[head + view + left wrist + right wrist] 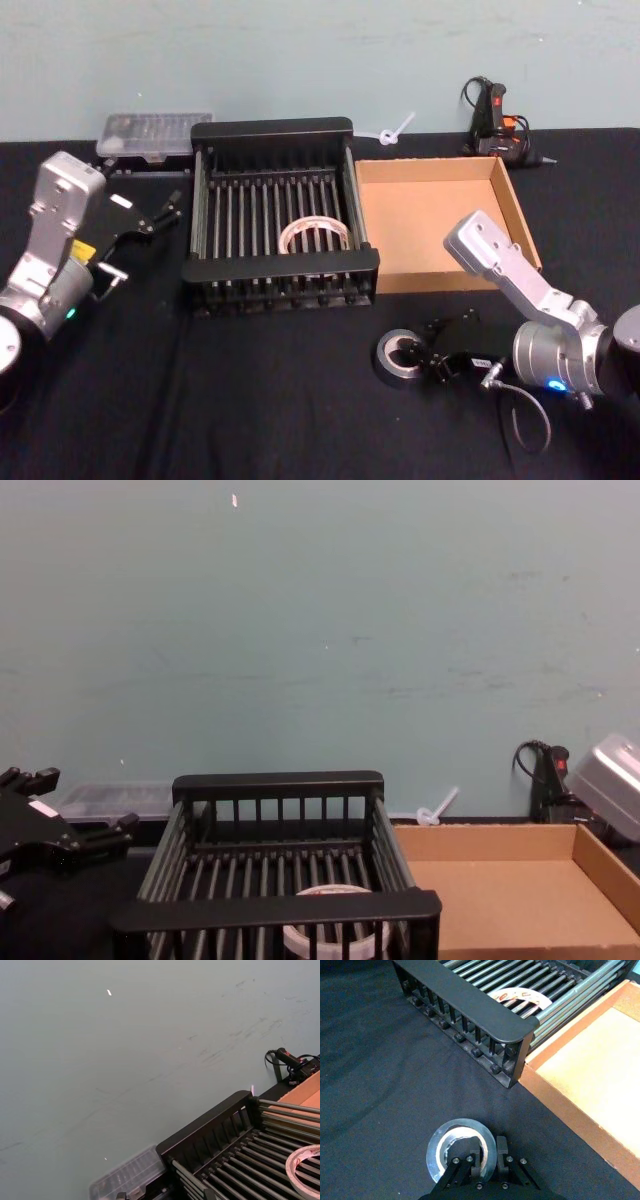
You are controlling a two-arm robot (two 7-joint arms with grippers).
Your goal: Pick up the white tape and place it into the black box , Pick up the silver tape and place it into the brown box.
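Observation:
The white tape (315,236) lies flat on the slatted bottom of the black box (280,270), near its front right; it also peeks over the front rim in the chest view (335,928). The silver tape (397,356) lies on the black table in front of the brown box (440,270). My right gripper (491,1149) is shut on the silver tape (445,1147), one finger in the centre hole and the other outside the ring wall. My left gripper (165,213) hangs open to the left of the black box, holding nothing.
A clear plastic case (155,132) sits behind the black box at the back left. A black corded tool (495,120) and a white plastic piece (395,130) lie at the back by the wall. The brown box floor (590,1070) is bare.

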